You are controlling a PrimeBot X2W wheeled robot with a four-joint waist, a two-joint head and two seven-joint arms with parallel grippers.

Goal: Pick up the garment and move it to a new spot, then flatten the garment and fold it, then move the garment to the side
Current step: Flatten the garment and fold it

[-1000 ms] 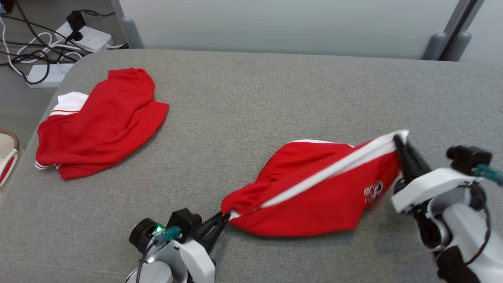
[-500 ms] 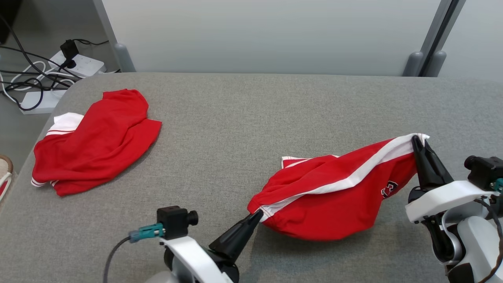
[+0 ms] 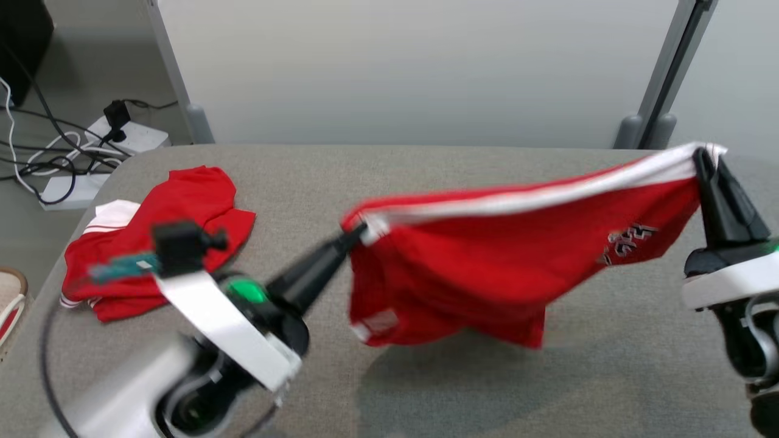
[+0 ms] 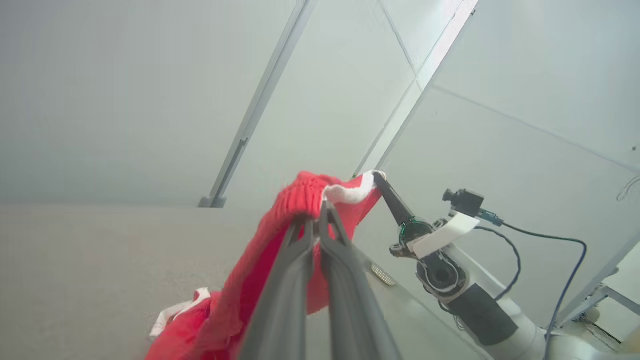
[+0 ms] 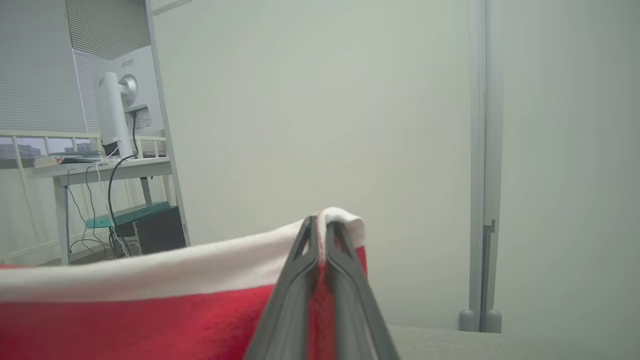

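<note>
Grippers near the middle and the right edge of your head view carry the load. The left gripper (image 3: 358, 232), its two long dark fingers pressed together, pinches one end of the upper edge of the red fabric garment with a white band and a small printed crest (image 3: 487, 267). The right gripper (image 3: 701, 157), fingers clamped just as tight, pinches the other end. Between them the white band runs nearly taut, and the red cloth hangs below it like a curtain above the grey fabric-covered table (image 3: 438, 389). You cannot tell whether the lowest hem brushes the surface, since that side is blurred. Both wrist views show cloth nipped between closed fingers.

Farther back on your left, a second crumpled red-and-white garment (image 3: 176, 243) lies on the table, well apart from the held one. Beyond the table's far corner, white power strips with tangled black and white cables (image 3: 115, 137) sit on the floor, before a pale partition wall (image 3: 414, 73).

Judged from this, you are in the first step: the pick-up is made, and the carry to a new spot is the job in hand. Laying the garment down, flattening it, folding it and moving it to the side are all left to do.
</note>
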